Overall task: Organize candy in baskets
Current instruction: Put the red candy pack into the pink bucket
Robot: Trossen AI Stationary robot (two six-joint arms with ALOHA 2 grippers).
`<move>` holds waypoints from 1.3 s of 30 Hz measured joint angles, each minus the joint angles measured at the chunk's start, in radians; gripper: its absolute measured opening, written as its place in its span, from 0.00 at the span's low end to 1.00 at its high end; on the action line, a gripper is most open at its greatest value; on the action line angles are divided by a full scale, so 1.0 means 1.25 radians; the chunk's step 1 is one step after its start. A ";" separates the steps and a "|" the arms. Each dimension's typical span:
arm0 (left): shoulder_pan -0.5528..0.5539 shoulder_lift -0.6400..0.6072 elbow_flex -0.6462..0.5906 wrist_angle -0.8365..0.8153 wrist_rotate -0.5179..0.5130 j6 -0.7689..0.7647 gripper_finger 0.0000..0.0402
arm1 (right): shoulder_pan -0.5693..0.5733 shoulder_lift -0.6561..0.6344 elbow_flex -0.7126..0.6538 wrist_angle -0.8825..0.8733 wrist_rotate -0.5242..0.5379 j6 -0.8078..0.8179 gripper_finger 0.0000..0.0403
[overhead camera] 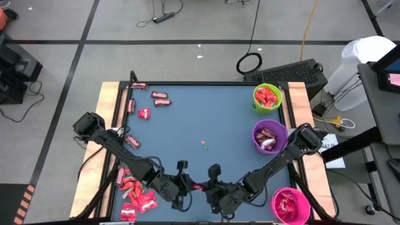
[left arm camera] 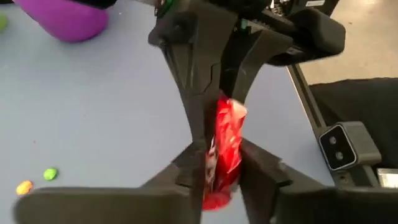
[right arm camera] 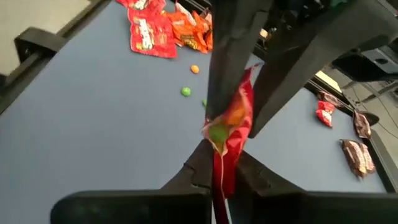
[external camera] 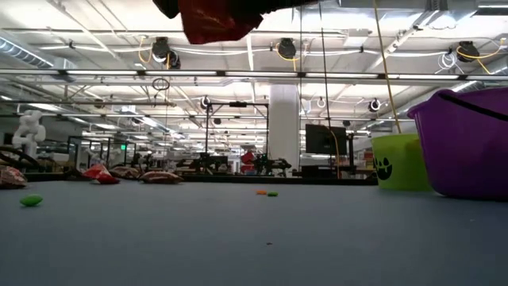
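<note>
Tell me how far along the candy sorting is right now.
Partly done. The green basket, purple basket and pink basket each already hold candy. In hand: a red candy packet sits between the left gripper and right gripper at the table's near edge, both touching it, apparently a handover. Left: the pile by the left arm and scattered pieces at the far left.

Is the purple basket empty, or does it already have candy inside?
Not empty. In the high view the purple basket holds a few dark maroon wrapped candies with white markings; it is not full.
</note>
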 joint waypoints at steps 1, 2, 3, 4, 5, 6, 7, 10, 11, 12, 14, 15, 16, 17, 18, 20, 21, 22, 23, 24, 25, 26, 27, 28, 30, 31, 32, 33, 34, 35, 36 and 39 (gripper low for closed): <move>0.001 0.000 0.000 -0.001 0.000 -0.002 0.25 | 0.005 -0.007 0.000 -0.015 0.000 0.000 0.03; 0.002 0.000 0.000 -0.002 0.000 -0.012 0.29 | 0.013 -0.016 0.000 -0.026 0.000 0.000 0.02; 0.004 0.000 0.000 -0.001 0.001 -0.020 0.33 | 0.021 -0.025 0.000 -0.036 -0.001 0.000 0.02; 0.005 0.000 0.000 0.002 0.005 -0.021 0.36 | 0.029 -0.035 0.000 -0.046 -0.001 0.000 0.02; 0.005 0.000 0.001 0.003 0.013 -0.021 0.39 | 0.035 -0.046 0.000 -0.062 -0.002 0.010 0.02; 0.005 0.000 0.001 -0.001 0.018 -0.020 0.42 | 0.040 -0.059 0.000 -0.083 -0.003 0.026 0.03; 0.003 0.000 0.001 -0.007 0.019 -0.020 0.44 | 0.046 -0.073 0.000 -0.106 -0.003 0.051 0.03; -0.009 0.000 0.000 -0.013 0.021 -0.020 0.48 | 0.060 -0.117 0.000 -0.196 -0.024 0.136 0.03; -0.013 0.000 0.000 -0.016 0.020 -0.020 0.49 | 0.064 -0.129 0.000 -0.229 -0.048 0.169 0.03; -0.017 0.000 0.000 -0.023 0.021 -0.020 0.49 | 0.067 -0.141 0.000 -0.259 -0.069 0.202 0.03; -0.022 0.000 0.000 -0.033 0.018 -0.020 0.50 | 0.076 -0.170 0.000 -0.315 -0.125 0.267 0.03; -0.023 0.000 0.000 -0.031 0.017 -0.019 0.50 | 0.080 -0.185 0.000 -0.334 -0.151 0.290 0.03; -0.024 0.000 0.000 -0.030 0.017 -0.016 0.50 | 0.083 -0.198 0.000 -0.347 -0.174 0.310 0.03; -0.024 0.000 0.000 -0.030 0.015 -0.014 0.50 | 0.087 -0.209 0.000 -0.355 -0.203 0.330 0.03; -0.024 0.000 0.000 -0.031 0.012 -0.014 0.50 | 0.092 -0.218 0.000 -0.366 -0.235 0.349 0.03; -0.024 0.000 0.000 -0.030 -0.002 -0.014 0.50 | 0.102 -0.239 0.000 -0.402 -0.303 0.404 0.03; -0.025 0.000 0.000 -0.030 -0.010 -0.014 0.50 | 0.108 -0.250 0.000 -0.419 -0.328 0.438 0.03; -0.025 0.000 0.000 -0.030 -0.019 -0.013 0.50 | 0.115 -0.265 0.000 -0.445 -0.352 0.481 0.03; -0.025 0.000 0.000 -0.031 -0.024 -0.013 0.50 | 0.124 -0.280 0.000 -0.478 -0.374 0.530 0.03; -0.025 0.000 0.000 -0.031 -0.027 -0.013 0.50 | 0.134 -0.294 0.000 -0.511 -0.392 0.585 0.03; -0.025 0.000 0.000 -0.030 -0.028 -0.013 0.50 | 0.144 -0.307 0.000 -0.541 -0.412 0.642 0.03; -0.025 0.000 0.000 -0.030 -0.030 -0.013 0.50 | 0.156 -0.317 0.000 -0.566 -0.423 0.699 0.03; -0.025 0.001 0.000 -0.030 -0.030 -0.012 0.50 | 0.170 -0.327 0.000 -0.587 -0.431 0.752 0.03; -0.024 0.003 0.000 -0.029 -0.031 -0.008 0.50 | 0.186 -0.338 0.000 -0.604 -0.442 0.804 0.03; -0.024 0.011 0.000 -0.029 -0.037 0.004 0.50 | 0.218 -0.359 0.000 -0.629 -0.458 0.915 0.03; -0.024 0.016 0.000 -0.028 -0.038 0.004 0.50 | 0.236 -0.368 0.000 -0.640 -0.460 0.972 0.03; -0.024 0.021 0.000 -0.028 -0.039 0.004 0.50 | 0.255 -0.375 0.000 -0.651 -0.459 1.026 0.03; -0.023 0.027 0.000 -0.028 -0.039 0.004 0.50 | 0.275 -0.381 0.000 -0.663 -0.459 1.084 0.03; -0.022 0.033 0.000 -0.028 -0.039 0.004 0.50 | 0.293 -0.386 0.000 -0.678 -0.459 1.144 0.03; -0.021 0.039 0.000 -0.028 -0.039 0.003 0.50 | 0.314 -0.388 0.000 -0.698 -0.461 1.212 0.03; -0.020 0.045 0.000 -0.028 -0.039 0.003 0.50 | 0.335 -0.389 0.000 -0.724 -0.467 1.288 0.03; -0.019 0.056 0.000 -0.028 -0.039 0.003 0.50 | 0.390 -0.384 0.000 -0.837 -0.508 1.490 0.03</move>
